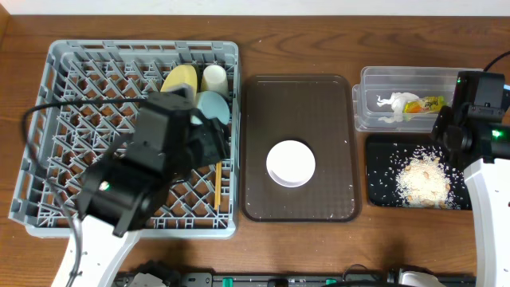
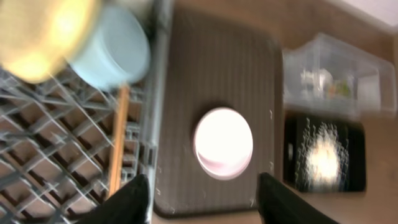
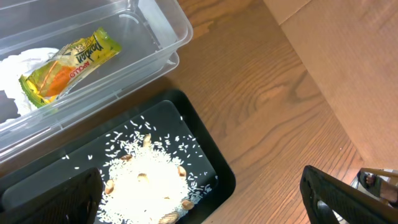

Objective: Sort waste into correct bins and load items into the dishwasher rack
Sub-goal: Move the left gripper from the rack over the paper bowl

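The grey dishwasher rack [image 1: 64, 96] holds the yellow plate [image 1: 180, 78], the white cup [image 1: 214, 77], the light blue bowl [image 1: 213, 106] and the chopsticks [image 1: 217, 185]. The white bowl [image 1: 290, 163] sits on the brown serving tray [image 1: 299, 104]; it also shows in the left wrist view [image 2: 223, 142]. The clear tub [image 1: 402, 77] holds the napkin [image 1: 390, 104] and snack wrapper [image 1: 423, 104]. The black tray [image 1: 381, 171] holds the crumbs [image 1: 422, 179]. My left gripper [image 2: 202, 199] is open and empty over the rack's right edge. My right gripper [image 3: 205, 193] is open and empty above the black tray.
Bare wooden table lies around the rack, the serving tray and the bins. The table's right side beyond the black tray [image 3: 205, 155] is bare wood [image 3: 280, 93]. The left arm covers the rack's middle.
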